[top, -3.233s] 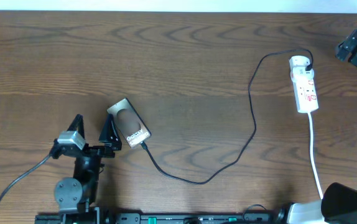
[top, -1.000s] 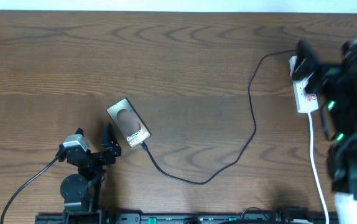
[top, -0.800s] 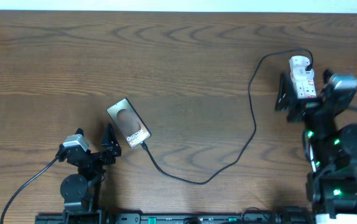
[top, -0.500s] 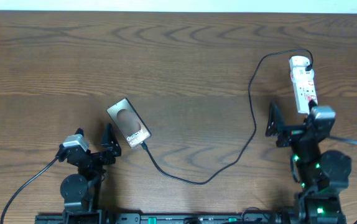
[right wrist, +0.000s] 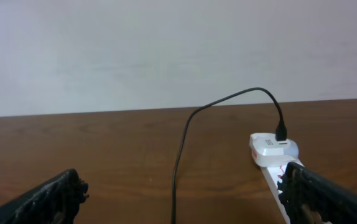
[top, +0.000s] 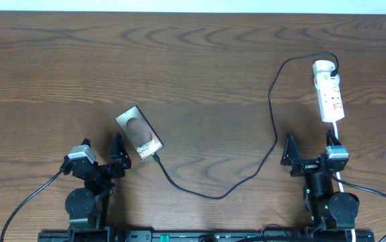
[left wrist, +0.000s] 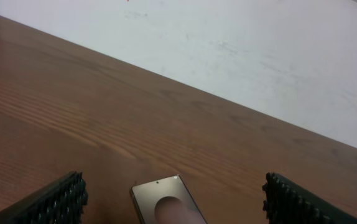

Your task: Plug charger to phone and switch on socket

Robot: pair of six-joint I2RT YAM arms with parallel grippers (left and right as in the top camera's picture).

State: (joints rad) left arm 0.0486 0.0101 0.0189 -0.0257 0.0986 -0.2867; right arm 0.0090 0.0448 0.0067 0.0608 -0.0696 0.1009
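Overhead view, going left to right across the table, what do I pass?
Left pincer → phone → charger at its low loop → socket. The right pincer sits nearer than the socket but overlaps it crosswise, so it has no clear place in the order.

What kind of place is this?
Probably a robot lab bench: a wooden table against a plain white wall, with the left gripper and right gripper near a phone and socket.
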